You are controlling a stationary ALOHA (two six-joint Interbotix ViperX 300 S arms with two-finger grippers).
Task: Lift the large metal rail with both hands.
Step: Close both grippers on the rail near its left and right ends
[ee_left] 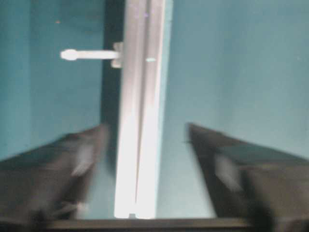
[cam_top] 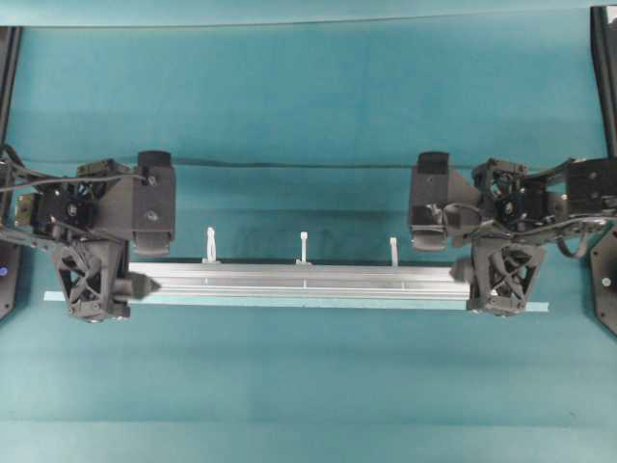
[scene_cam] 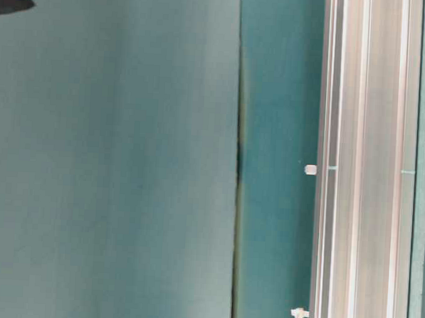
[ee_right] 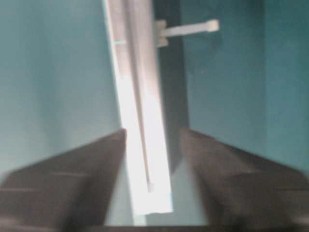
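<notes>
Teal tbl cloth (cam_top: pixel 308 96) w/ thin pale flat strip (cam_top: pixel 535 307) on it.

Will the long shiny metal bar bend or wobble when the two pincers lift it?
Probably not: the large metal rail looks like stiff grooved aluminium. Its flat sides shouldn't roll. The smooth metal might slip, and lifting one end first would likely tilt it.

One large metal rail (cam_top: pixel 299 280); three white zip ties (cam_top: pixel 303 248) standing on it; one thin pale strip (cam_top: pixel 289 303) beside it; two black grippers, left (cam_top: pixel 96 280) and right (cam_top: pixel 501 280)
</notes>
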